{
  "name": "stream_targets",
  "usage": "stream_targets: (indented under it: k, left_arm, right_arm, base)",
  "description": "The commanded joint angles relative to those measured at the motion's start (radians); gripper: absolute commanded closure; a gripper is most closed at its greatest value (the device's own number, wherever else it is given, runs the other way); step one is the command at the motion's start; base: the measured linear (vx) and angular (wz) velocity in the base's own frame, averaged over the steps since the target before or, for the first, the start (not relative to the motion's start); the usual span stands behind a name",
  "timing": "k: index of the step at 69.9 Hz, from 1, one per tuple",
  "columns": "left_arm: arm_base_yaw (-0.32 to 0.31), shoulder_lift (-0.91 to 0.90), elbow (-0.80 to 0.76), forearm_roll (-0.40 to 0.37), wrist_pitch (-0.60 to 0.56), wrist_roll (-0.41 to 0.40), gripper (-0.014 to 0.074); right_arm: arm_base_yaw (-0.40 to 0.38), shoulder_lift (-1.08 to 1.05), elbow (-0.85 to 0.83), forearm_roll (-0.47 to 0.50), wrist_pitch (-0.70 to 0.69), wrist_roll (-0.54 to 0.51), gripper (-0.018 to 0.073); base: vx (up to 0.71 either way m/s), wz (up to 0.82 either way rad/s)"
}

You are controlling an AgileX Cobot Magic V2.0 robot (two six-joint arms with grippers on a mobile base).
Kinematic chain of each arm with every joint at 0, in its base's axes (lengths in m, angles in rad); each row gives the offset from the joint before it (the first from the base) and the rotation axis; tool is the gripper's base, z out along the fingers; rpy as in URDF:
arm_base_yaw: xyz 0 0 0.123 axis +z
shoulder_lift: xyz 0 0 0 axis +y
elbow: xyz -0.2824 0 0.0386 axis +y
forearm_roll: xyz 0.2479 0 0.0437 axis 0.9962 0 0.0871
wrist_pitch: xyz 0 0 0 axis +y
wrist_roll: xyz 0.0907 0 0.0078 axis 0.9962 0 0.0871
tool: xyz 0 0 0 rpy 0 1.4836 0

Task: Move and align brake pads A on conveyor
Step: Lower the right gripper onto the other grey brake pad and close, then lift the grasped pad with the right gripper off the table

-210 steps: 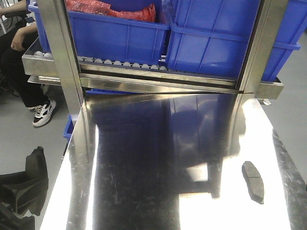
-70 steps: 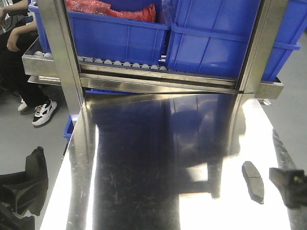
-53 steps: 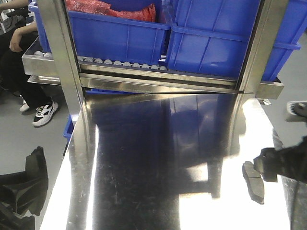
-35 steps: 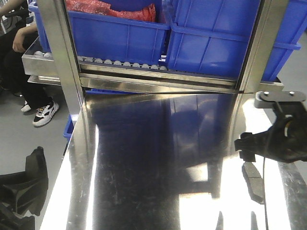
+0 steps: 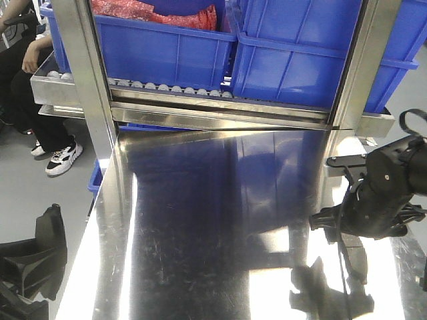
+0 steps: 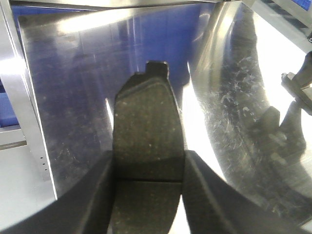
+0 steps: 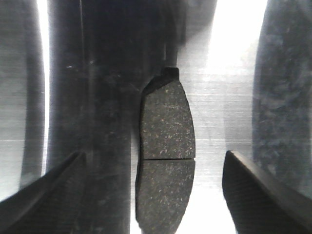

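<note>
In the left wrist view, my left gripper (image 6: pixel 148 163) is shut on a grey-brown brake pad (image 6: pixel 146 122). Its fingers pinch the pad at its cross groove, above the shiny steel table (image 6: pixel 73 97). A second brake pad (image 7: pixel 165 161) lies flat on the steel near the table's right edge (image 5: pixel 353 257). My right gripper (image 7: pixel 153 156) hangs over this pad, open, with one finger (image 7: pixel 58 190) on each side and clear of it. In the front view the right arm (image 5: pixel 377 197) covers the pad's far end.
A roller rack with blue bins (image 5: pixel 167 47) stands behind the steel table, framed by two steel uprights (image 5: pixel 87 80). A person (image 5: pixel 27 80) sits at the far left. The black shape at the lower left is my left gripper.
The right arm came in from the right edge and moved left and forward until it was over the pad on the table. The pad has not moved.
</note>
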Motion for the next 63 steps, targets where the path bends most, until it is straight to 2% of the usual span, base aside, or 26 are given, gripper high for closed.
stream_targets:
  k: [1, 14, 34, 63]
  left_arm:
    - [-0.006, -0.004, -0.029, 0.004, -0.085, -0.004, 0.0458]
    - [-0.006, -0.004, -0.029, 0.004, -0.085, -0.004, 0.0458]
    - [-0.006, -0.004, -0.029, 0.004, -0.085, -0.004, 0.0458]
    - [-0.006, -0.004, -0.029, 0.004, -0.085, -0.004, 0.0458]
  right_arm:
    - [-0.024, -0.016, -0.029, -0.023, -0.017, -0.014, 0.0019]
    - [-0.094, 0.006, -0.029, 0.014, -0.011, -0.057, 0.0019]
    - [-0.102, 0.008, -0.029, 0.179, -0.015, -0.216, 0.0019]
    - [-0.102, 0.036, -0.029, 0.185, -0.032, -0.22, 0.006]
  base:
    - [0.0, 0.0]
    - [0.0, 0.0]
    - [0.0, 0.0]
    - [0.0, 0.0]
